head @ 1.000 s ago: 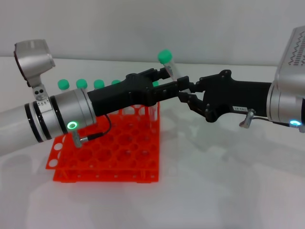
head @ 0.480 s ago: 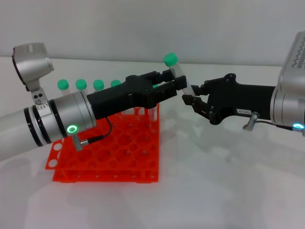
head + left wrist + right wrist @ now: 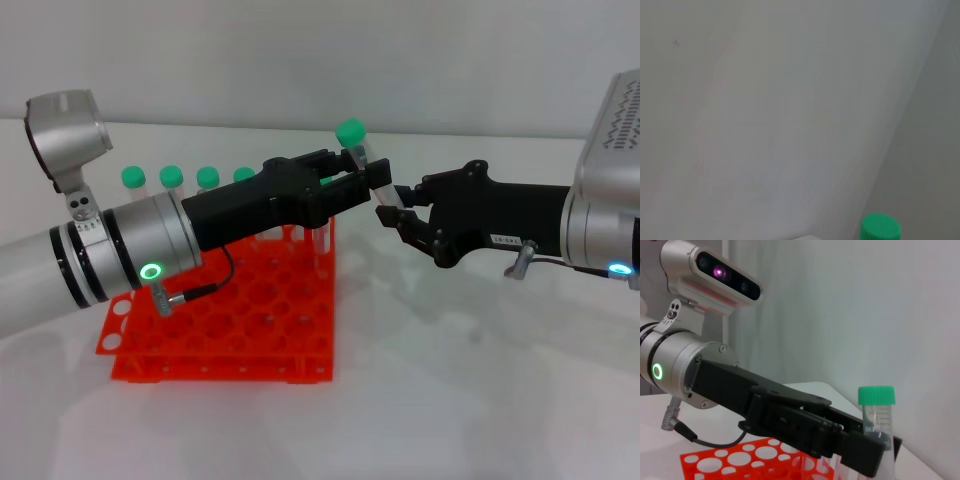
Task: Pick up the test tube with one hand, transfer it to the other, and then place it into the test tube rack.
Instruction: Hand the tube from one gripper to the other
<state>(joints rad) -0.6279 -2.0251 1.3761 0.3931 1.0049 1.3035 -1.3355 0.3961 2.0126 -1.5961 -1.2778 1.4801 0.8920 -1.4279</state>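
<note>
**benchrat:** So who's got the test tube (image 3: pixel 362 160) here? It's up in the air above the far right corner of the test tube rack (image 3: pixel 225 305), green cap on top, tilted a little.

**tubewatcher:** The left gripper (image 3: pixel 372 180) doesn't have it yet. Its fingers are still closing around the clear body just under the cap; the right wrist view shows the black fingers wrapped around the tube (image 3: pixel 877 420) pretty clearly.

**benchrat:** And the right gripper (image 3: pixel 392 212)?

**tubewatcher:** It's at the tube's lower end. Whether a fingertip actually touches the tube, can't tell from the head view.

**benchrat:** Left wrist view any help?

**tubewatcher:** Not much, just the green cap (image 3: pixel 880 229) against a pale wall.

**benchrat:** What about the rack?

**tubewatcher:** Orange-red, sits on the white table (image 3: pixel 480 400) under the left arm. There's a row of other green-capped tubes (image 3: pixel 170 177) standing along its far edge.
</note>
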